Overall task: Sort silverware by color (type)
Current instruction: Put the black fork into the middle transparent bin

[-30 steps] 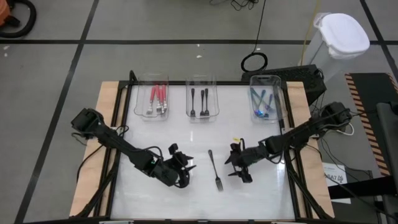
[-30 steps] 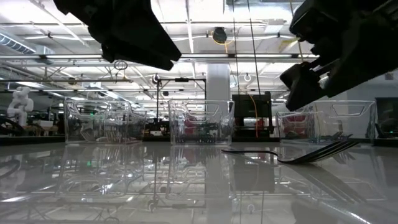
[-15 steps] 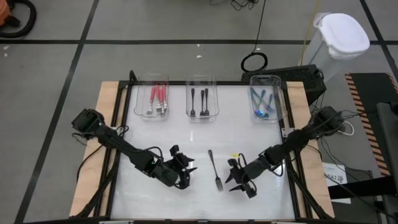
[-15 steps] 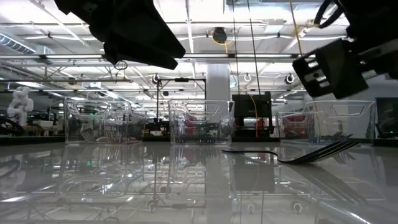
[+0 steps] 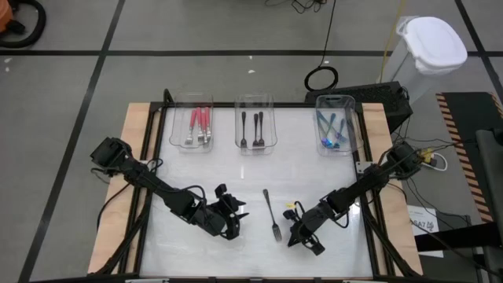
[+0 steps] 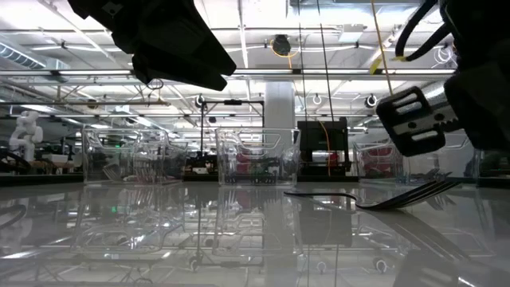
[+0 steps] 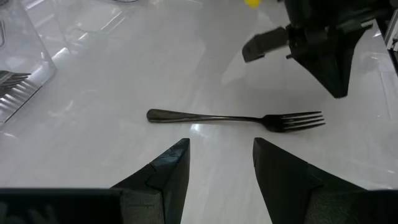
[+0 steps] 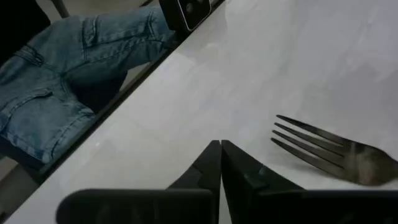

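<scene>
- One black fork (image 5: 272,215) lies loose on the table (image 5: 212,177), flat, between the two arms, tines toward the near edge, handle pointing toward the trays.
- Your right gripper (image 5: 296,236) sits just beside the tine end, fingers pressed together, nothing between them. In the right wrist view the tines (image 8: 311,149) lie beside the closed fingertips (image 8: 219,163), not inside them. That closure looks like a miss.
- Your left gripper (image 5: 236,217) waits on the other side of the fork, jaws partly apart and empty; its wrist view shows the whole fork (image 7: 236,117) just ahead of the fingers.
- Reopen the right jaws before you go in again. Centre over the handle or neck, not the tines, and straddle it crosswise.
- The fork is thin and flat on a glossy top; I expect it to skate if one finger lands first. Come straight down, both fingers touching the table, then close.
- Target is the middle tray (image 5: 255,126), which already holds black forks. Red ones sit in the left tray (image 5: 192,126), blue ones in the right tray (image 5: 335,124).
- Keep the left arm parked; the two grippers are near each other across the fork, so collision is the risk.
</scene>
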Controlling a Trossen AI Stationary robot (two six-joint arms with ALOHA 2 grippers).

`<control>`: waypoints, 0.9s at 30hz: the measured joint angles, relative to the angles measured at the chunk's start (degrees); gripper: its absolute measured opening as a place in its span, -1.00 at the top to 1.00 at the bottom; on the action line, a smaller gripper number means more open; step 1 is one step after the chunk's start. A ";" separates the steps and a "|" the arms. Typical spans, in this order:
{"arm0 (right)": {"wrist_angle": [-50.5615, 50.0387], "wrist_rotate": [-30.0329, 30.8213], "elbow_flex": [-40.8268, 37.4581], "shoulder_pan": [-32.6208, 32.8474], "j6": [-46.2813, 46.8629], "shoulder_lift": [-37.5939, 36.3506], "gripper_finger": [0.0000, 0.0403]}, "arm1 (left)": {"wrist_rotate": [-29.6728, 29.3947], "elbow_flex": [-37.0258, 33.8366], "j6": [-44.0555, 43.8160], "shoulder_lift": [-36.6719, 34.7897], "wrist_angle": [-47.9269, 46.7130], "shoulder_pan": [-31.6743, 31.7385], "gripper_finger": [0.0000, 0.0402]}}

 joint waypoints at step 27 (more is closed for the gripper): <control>-31.67 12.85 28.44 -4.40 -11.21 9.48 0.98 | -1.24 0.00 -1.21 1.16 3.20 -3.44 0.13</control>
